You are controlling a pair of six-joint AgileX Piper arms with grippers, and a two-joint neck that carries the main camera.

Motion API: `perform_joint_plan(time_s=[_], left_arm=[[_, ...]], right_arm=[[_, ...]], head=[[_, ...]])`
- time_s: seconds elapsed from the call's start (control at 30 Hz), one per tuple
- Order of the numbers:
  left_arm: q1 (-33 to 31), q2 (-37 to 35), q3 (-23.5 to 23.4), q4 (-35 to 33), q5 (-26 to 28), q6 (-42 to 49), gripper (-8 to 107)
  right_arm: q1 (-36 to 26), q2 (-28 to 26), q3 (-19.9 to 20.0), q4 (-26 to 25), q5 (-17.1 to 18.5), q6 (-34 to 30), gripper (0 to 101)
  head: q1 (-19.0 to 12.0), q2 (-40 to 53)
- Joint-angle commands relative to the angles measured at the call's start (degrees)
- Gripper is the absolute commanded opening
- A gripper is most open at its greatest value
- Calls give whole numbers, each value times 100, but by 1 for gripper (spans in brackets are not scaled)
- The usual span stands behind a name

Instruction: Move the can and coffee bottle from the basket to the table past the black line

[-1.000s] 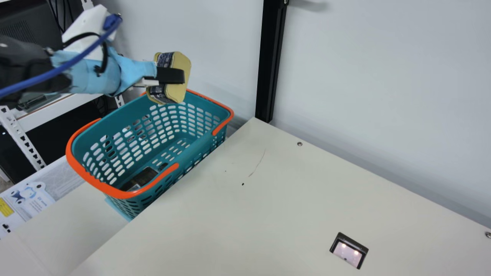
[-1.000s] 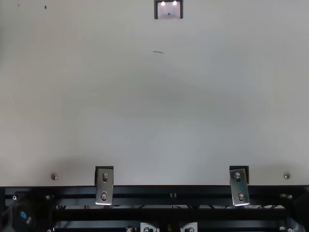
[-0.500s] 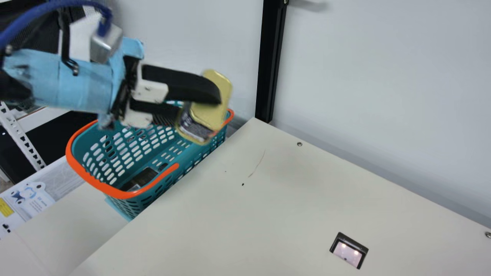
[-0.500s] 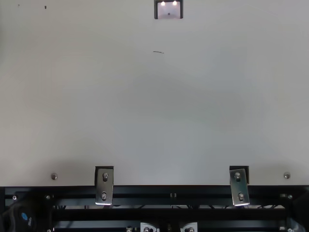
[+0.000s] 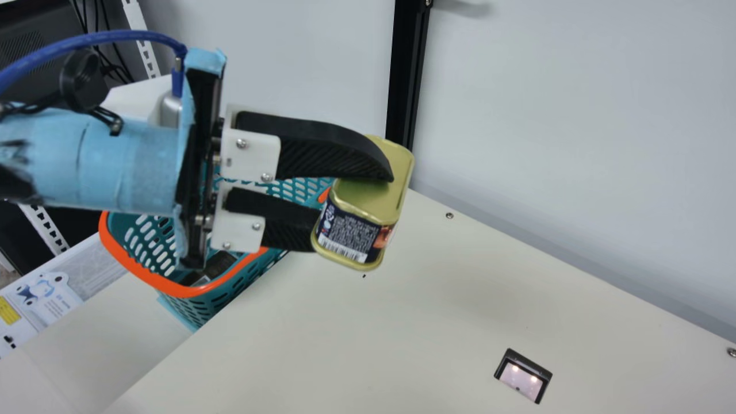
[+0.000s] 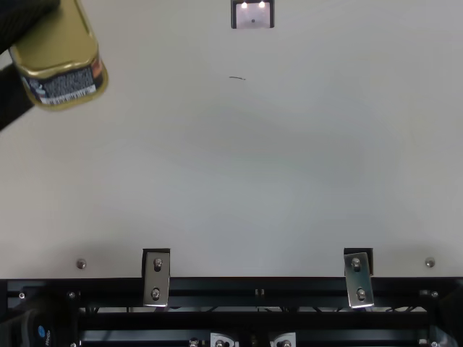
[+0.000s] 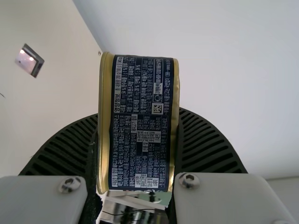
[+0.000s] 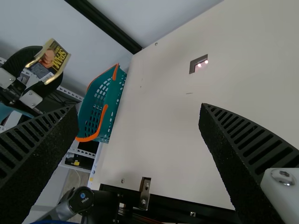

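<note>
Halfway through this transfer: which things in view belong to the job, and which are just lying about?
Job:
can, in the left gripper
basket
dark item in it, possibly the bottle
table

Not job:
printed sheet
black post
blue cable

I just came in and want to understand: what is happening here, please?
The robot's left pincer grips the can in the air, not yet set down on the table. The right pincer is open and empty. A dark item, perhaps the bottle, lies in the basket.
</note>
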Motion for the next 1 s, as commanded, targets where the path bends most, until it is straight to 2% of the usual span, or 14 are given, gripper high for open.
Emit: perform_joint_plan(time_s=[0.0, 0.27, 0.63, 0.67, 0.8, 0.97], left_arm=[[-13, -227, 32, -51, 3, -596, 10], [-15, -1055, 95, -148, 3, -2179, 10], [36, -1799, -208, 41, 3, -4341, 10], [43, -1765, -171, -33, 16, -3787, 10], [43, -1797, -211, 42, 30, -4295, 10], [43, -1797, -211, 42, 30, -4335, 10]], right_arm=[[0, 0, 0, 0, 0, 0, 101], [0, 0, 0, 0, 0, 0, 101], [0, 0, 0, 0, 0, 0, 101], [0, 0, 0, 0, 0, 0, 101], [0, 0, 0, 0, 0, 0, 101], [0, 0, 0, 0, 0, 0, 101]], head=[[-97, 40], [-97, 40], [-97, 40], [-97, 40], [-97, 40], [-97, 40]])
